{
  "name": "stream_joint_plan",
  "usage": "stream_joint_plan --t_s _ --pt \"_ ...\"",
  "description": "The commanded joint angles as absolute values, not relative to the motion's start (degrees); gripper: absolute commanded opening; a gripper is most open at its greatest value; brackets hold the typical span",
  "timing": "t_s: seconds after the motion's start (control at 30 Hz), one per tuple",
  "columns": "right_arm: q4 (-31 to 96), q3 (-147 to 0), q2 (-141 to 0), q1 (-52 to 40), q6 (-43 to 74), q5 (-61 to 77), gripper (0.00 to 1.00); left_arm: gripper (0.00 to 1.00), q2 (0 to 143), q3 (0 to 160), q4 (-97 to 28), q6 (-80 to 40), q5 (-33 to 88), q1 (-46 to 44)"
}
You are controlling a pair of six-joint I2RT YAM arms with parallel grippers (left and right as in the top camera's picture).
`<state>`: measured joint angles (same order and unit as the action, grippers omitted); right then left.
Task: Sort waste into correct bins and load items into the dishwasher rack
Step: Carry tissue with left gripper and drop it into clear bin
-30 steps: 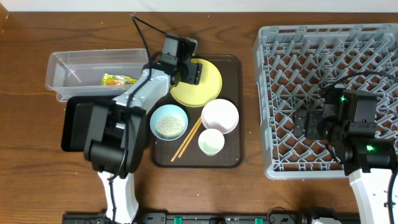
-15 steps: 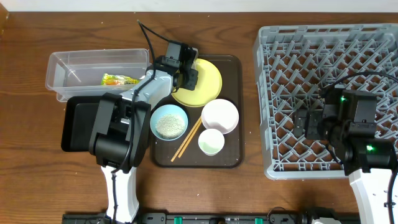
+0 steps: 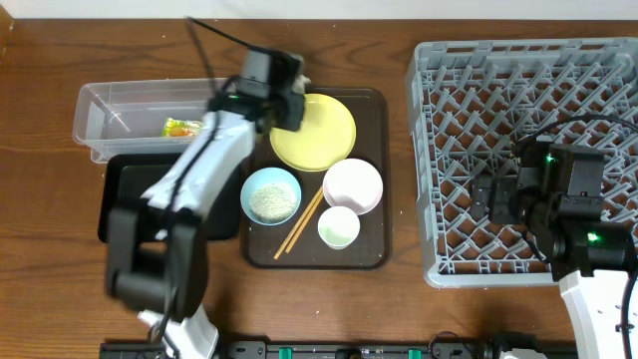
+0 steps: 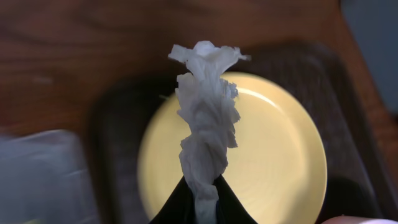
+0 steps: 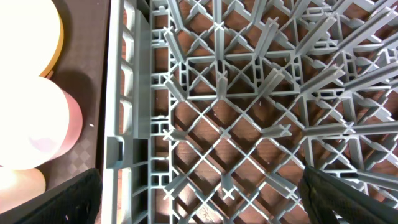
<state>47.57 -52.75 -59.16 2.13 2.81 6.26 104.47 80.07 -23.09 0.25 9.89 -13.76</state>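
My left gripper (image 4: 202, 194) is shut on a crumpled white paper napkin (image 4: 205, 112), which hangs above the round yellow plate (image 4: 273, 162). From overhead, that gripper (image 3: 286, 92) hovers over the plate's (image 3: 317, 134) upper left edge. On the brown tray lie a light blue bowl (image 3: 271, 195) of rice grains, a white bowl (image 3: 353, 185), a small white cup (image 3: 339, 227) and chopsticks (image 3: 300, 223). The green and orange wrapper (image 3: 183, 127) sits in the clear tub (image 3: 130, 100). Above the grey dishwasher rack (image 3: 469, 90), my right gripper (image 5: 202, 200) is open and holds nothing.
The shallow black tray (image 3: 122, 204) lies below the clear tub, partly under my left arm. The dark brown serving tray (image 3: 377, 257) sits between the bins and the rack. The rack's left wall (image 5: 127, 93) runs close to the white bowl (image 5: 31, 124).
The left gripper has shut on the white napkin and lifted it off the plate, drifting up and left. The left arm has swung. The right arm has not moved.
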Motion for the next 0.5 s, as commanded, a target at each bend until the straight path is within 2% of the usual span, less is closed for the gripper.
stream_joint_plan --t_s 0.0,0.3,0.47 --pt "47.64 -53.91 -59.16 2.98 3.38 6.70 0.99 0.10 101.73 80.12 -25.65 -6.68 6.02 -8.97" --pt "47.62 -53.91 -59.16 2.98 3.38 6.72 0.99 0.09 102.96 80.05 -30.22 -31.33 4.78 4.21" --pt "47.77 -53.91 -59.16 2.98 3.38 6.72 0.99 0.09 105.51 80.05 -29.89 -35.29 4.62 7.64"
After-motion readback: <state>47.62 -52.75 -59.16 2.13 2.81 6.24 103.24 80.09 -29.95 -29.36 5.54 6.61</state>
